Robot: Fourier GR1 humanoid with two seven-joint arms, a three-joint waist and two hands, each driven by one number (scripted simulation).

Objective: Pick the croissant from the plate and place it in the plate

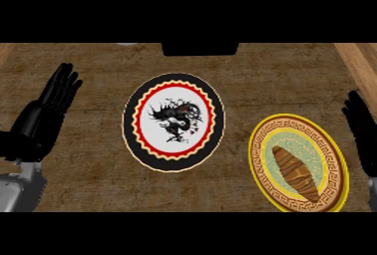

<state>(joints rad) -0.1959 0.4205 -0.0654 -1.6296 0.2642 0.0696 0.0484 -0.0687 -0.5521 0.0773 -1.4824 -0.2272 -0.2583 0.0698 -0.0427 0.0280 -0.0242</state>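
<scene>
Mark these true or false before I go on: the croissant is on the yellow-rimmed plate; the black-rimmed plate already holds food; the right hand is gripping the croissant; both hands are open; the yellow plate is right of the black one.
1. The croissant lies on the yellow-rimmed plate: true.
2. The black-rimmed plate already holds food: false, it shows only its dragon picture.
3. The right hand grips the croissant: false, it stands apart at the right edge, holding nothing.
4. Both hands are open: true, the left hand too.
5. The yellow plate is right of the black one: true.
</scene>
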